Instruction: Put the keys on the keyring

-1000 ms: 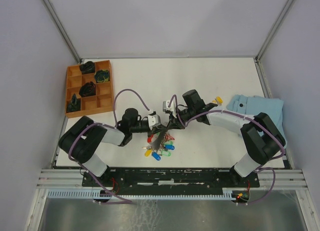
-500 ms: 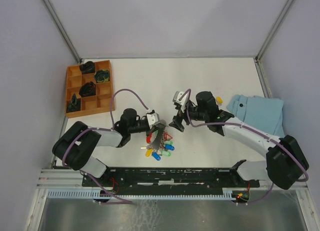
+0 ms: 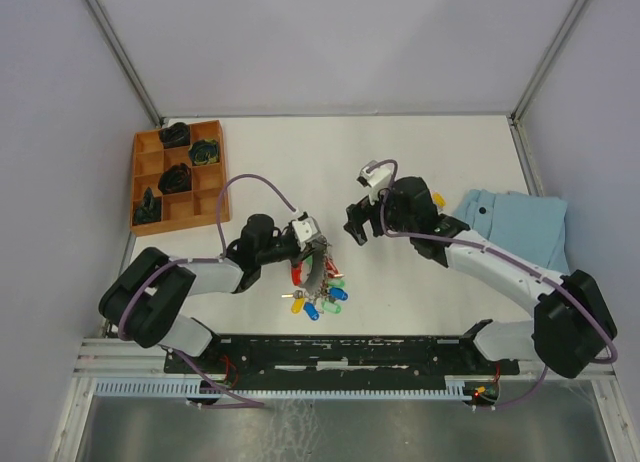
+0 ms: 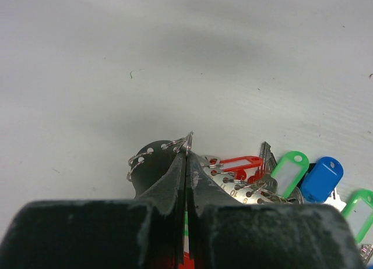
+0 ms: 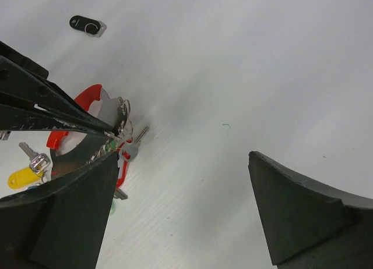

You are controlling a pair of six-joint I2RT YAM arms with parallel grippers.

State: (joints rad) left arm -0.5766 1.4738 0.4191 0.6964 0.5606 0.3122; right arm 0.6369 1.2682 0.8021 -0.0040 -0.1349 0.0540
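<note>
Keys (image 3: pixel 322 300) just before keyring (image 3: pixel 316 265) mid-table (image 3: pixel 300 162), tray (image 3: pixel 211 200) back-left, cloth (image 3: pixel 520 227) right.

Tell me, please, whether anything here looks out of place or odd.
A small black piece lies alone on the table, apart from the keys. Otherwise nothing stands out: the left gripper pinches the keyring; the right gripper is open.

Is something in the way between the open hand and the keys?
Nothing visible. Only bare table lies between the right hand and the keys bunched at the keyring that the left hand pinches.
</note>
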